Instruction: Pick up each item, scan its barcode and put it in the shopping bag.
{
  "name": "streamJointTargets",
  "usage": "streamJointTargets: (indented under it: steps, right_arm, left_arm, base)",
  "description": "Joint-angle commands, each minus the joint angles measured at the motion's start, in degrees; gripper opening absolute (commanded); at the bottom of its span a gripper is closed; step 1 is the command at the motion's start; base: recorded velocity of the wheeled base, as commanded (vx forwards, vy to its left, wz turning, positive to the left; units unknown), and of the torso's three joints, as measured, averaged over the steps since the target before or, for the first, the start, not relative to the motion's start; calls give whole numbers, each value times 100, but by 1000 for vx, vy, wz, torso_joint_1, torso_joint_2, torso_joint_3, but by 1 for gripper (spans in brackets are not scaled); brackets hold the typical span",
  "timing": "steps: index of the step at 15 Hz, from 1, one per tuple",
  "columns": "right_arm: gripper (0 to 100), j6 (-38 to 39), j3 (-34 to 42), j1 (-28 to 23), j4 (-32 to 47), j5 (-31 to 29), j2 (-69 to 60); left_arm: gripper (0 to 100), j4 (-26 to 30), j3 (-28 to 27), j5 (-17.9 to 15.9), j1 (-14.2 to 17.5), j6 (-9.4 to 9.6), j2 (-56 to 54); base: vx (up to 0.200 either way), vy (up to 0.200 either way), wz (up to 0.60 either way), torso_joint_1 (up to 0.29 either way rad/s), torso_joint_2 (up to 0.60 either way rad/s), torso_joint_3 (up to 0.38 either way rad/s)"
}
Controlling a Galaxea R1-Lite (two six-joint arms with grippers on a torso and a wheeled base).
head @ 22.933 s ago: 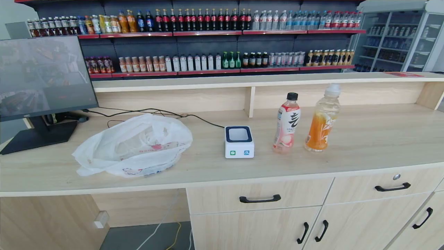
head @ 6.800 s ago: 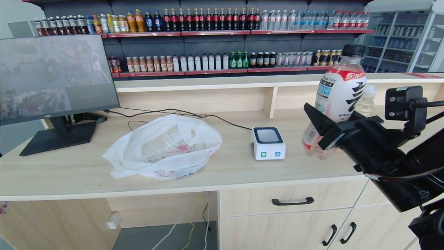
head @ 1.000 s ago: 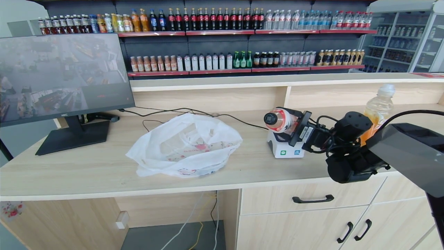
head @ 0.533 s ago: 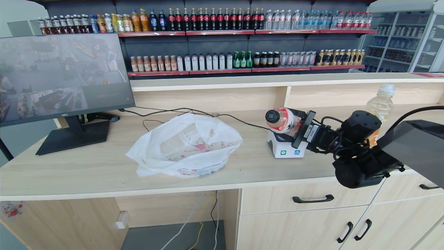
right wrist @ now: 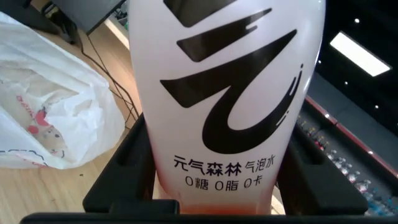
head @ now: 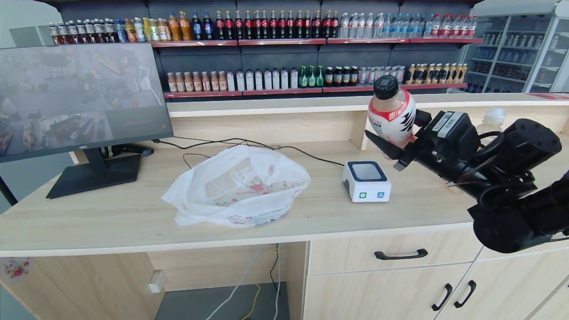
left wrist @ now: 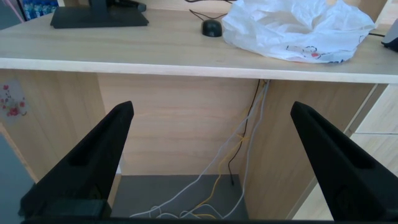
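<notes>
My right gripper (head: pixel 393 133) is shut on a pink-and-white bottle (head: pixel 391 116) with a black cap, held nearly upright in the air above and just right of the white scanner (head: pixel 366 181). In the right wrist view the bottle (right wrist: pixel 224 93) stands between the black fingers (right wrist: pixel 124 168). The white shopping bag (head: pixel 240 186) lies open on the counter left of the scanner. An orange drink bottle (head: pixel 492 119) stands behind my right arm, mostly hidden. My left gripper (left wrist: pixel 211 168) hangs open below the counter edge (left wrist: pixel 186 65), holding nothing, with the bag (left wrist: pixel 298 28) above it.
A monitor (head: pixel 80 95) stands at the counter's left end with a mouse (left wrist: pixel 212 27) and cables (head: pixel 213 144) behind the bag. A raised wooden ledge (head: pixel 284 106) runs along the back. Drawers with black handles (head: pixel 400 255) sit below. Drink shelves line the far wall.
My right gripper has lifted the pink bottle from lying sideways over the scanner to upright, higher and a bit to the right. The scanner's top is now uncovered.
</notes>
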Motion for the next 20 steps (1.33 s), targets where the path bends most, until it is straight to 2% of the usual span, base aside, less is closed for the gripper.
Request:
streamJointTargets:
  steps: [1, 3, 6, 7, 9, 10, 13, 14, 20]
  right_arm:
    - [0, 290, 263, 195, -12, -386, -605]
    - [0, 852, 315, 327, -12, -904, -684]
    - [0, 1784, 860, 512, -12, -1634, -1018]
    - [0, 1784, 860, 512, -12, -1634, -1018]
    - [0, 2425, 1062, 942, -12, -1853, -1080]
    - [0, 2627, 1405, 1048, -12, -2152, -1133]
    - [0, 3067, 1651, 1039, -12, -2680, -1238]
    - [0, 3234, 1739, 1030, -12, -3066, -1300]
    - [0, 3331, 1906, 854, -12, -3154, -1467]
  left_arm:
    - [100, 0, 0, 0, 0, 0, -2]
    - [100, 0, 0, 0, 0, 0, -2]
    - [100, 0, 0, 0, 0, 0, -2]
    - [100, 0, 0, 0, 0, 0, -2]
    - [100, 0, 0, 0, 0, 0, -2]
    - [100, 0, 0, 0, 0, 0, -2]
    - [100, 0, 0, 0, 0, 0, -2]
    - [100, 0, 0, 0, 0, 0, -2]
    - [100, 0, 0, 0, 0, 0, -2]
  base:
    - [0, 0, 0, 0, 0, 0]
    - [0, 0, 0, 0, 0, 0]
    - [0, 0, 0, 0, 0, 0]
    - [0, 0, 0, 0, 0, 0]
    - [0, 0, 0, 0, 0, 0]
    - [0, 0, 0, 0, 0, 0]
    - [0, 0, 0, 0, 0, 0]
    - [0, 0, 0, 0, 0, 0]
    - [0, 0, 0, 0, 0, 0]
